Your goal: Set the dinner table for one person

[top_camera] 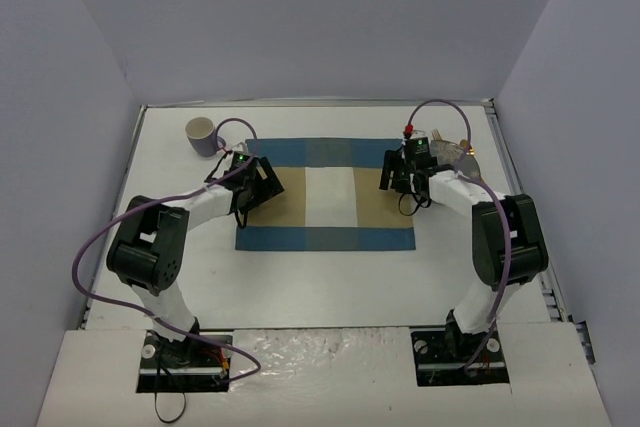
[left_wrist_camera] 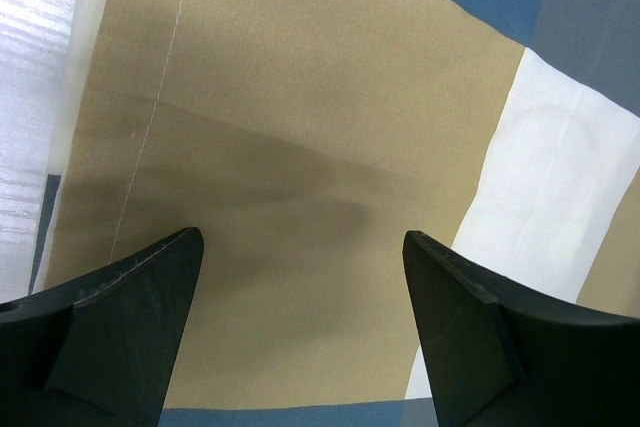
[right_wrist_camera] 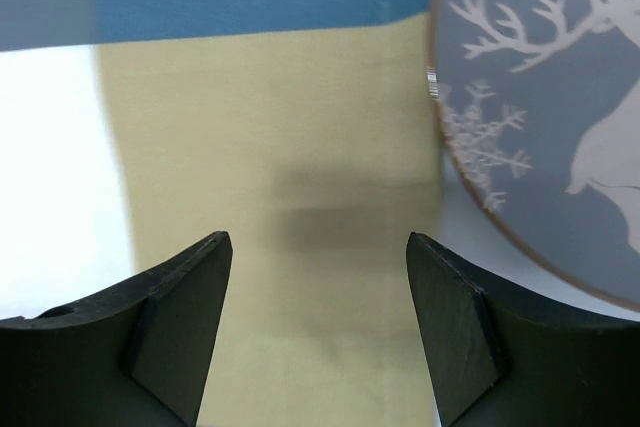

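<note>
Dinner table [top_camera: 320, 277] fills the floor between lilac walls, a checked placemat [top_camera: 325, 197] at its middle. Left gripper [left_wrist_camera: 300, 242] and right gripper [right_wrist_camera: 318, 242] hover over the placemat, jaws apart and empty. A plate [right_wrist_camera: 560, 117] lies at the placemat's right edge, and a mug [top_camera: 202, 134] stands far left.

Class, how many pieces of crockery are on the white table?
2. A mug stands near the far left corner, off the placemat; a reindeer plate lies at the placemat's far right edge, partly hidden by the right arm. Others may be hidden.
</note>
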You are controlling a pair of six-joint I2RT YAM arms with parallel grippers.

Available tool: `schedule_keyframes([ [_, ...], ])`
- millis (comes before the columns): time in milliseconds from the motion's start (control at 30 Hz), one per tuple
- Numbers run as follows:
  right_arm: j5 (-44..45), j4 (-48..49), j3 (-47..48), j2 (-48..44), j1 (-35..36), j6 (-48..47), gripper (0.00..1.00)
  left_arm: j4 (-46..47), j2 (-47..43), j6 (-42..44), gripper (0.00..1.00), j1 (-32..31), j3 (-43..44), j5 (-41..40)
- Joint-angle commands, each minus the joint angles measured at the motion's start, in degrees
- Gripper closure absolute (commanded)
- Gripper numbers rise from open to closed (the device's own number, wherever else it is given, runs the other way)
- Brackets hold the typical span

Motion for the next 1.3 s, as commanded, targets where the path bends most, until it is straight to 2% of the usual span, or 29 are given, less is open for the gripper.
schedule_keyframes([
  [0,-5.0,0.6,-1.1,-5.8,2.8,3.7,0.32,-8.1,-0.9,-1.3,0.21,-0.6,-2.4,0.4],
  [200,-7.4,4.1,-8.6,-6.3,3.5,8.7,0.32,-8.1,-0.2,-0.4,0.21,-0.5,-2.2,0.2],
  [533,-4.0,8.5,-15.5,-5.3,1.5,10.7,0.32,-8.7,0.5,-0.2,0.21,-0.5,-2.0,-0.8],
  [833,-3.7,7.0,-15.8,-10.3,-0.2,10.2,0.32,-8.8,0.4,-0.1,0.21,-0.4,-1.5,-1.3],
  [1033,-4.6,3.6,-13.5,-18.7,-0.2,11.8,0.32,-10.1,-0.2,2.0,0.17,-0.6,1.1,-1.0],
  [1133,-3.6,2.7,-13.3,-23.3,-0.6,13.1,0.29,-11.2,-1.3,3.5,0.12,-0.7,3.2,-1.3],
  [1267,-4.7,1.3,-14.1,-27.1,-2.8,15.2,0.12,-14.4,-5.3,6.7,0.05,-1.2,8.0,-1.8],
])
